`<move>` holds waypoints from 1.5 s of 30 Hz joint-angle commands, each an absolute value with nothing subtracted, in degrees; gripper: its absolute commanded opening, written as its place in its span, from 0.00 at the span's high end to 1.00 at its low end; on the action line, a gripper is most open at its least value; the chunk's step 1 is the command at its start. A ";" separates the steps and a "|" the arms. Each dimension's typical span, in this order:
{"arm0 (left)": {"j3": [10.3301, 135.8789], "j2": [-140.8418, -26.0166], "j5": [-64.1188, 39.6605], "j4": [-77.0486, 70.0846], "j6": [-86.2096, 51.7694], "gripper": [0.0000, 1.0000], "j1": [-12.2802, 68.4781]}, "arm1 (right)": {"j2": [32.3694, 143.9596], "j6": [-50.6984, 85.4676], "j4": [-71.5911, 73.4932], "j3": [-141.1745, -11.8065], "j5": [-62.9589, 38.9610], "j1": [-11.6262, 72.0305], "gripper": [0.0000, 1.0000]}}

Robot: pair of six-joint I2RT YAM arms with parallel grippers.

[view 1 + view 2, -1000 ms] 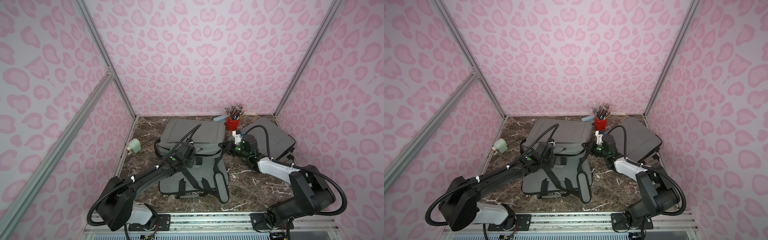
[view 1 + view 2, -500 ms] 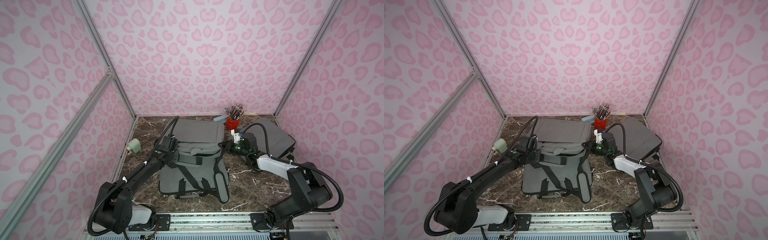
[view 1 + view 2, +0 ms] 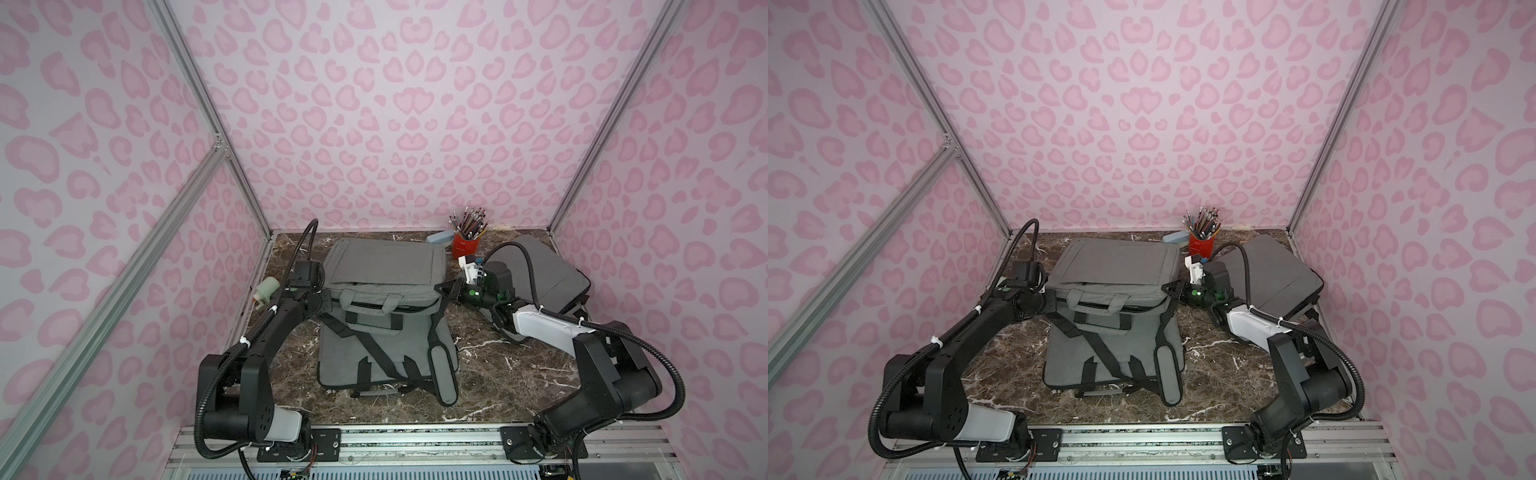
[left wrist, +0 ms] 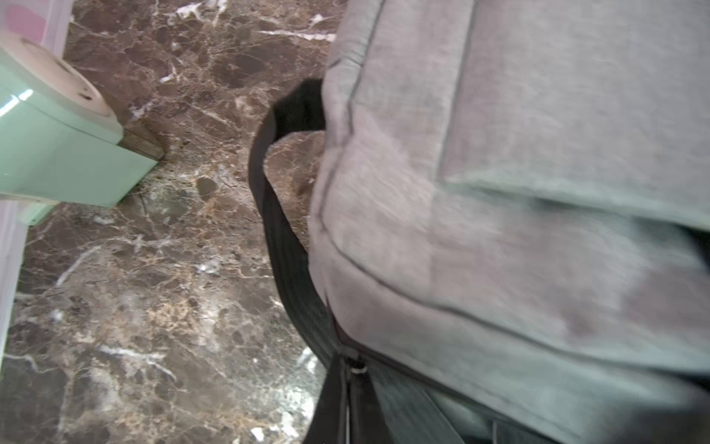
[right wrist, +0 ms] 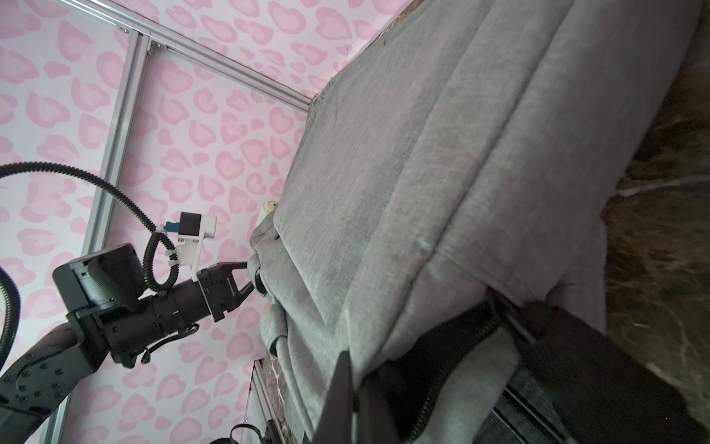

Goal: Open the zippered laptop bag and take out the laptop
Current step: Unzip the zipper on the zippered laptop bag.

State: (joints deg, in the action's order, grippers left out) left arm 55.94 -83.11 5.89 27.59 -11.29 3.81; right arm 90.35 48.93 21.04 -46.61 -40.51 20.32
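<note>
1. Mid-table, between my two arms, sits the grey bag point(image 3: 384, 266).
2. I've got the left claw point(image 5: 251, 276) clenched on its left edge.
3. Over on its right corner, the right claw point(image 3: 441, 289) is clenched too.

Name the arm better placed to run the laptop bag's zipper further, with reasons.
Left, probably. The left end effector is shut on the laptop bag's left corner, where the open gap ends; the right end effector is shut on the right corner, seemingly bracing it.
</note>
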 commanded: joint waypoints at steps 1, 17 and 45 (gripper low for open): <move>58.32 -85.24 13.02 28.58 -10.43 0.98 2.16 | 90.96 46.63 21.56 -46.94 -41.03 20.04 1.00; 69.23 -98.85 12.22 28.91 -7.24 0.98 -2.87 | 91.67 44.09 19.25 -48.43 -41.93 20.54 1.00; 67.48 -83.33 -15.53 37.22 -13.66 0.31 2.19 | 103.41 46.06 19.04 -60.76 -39.02 25.74 1.00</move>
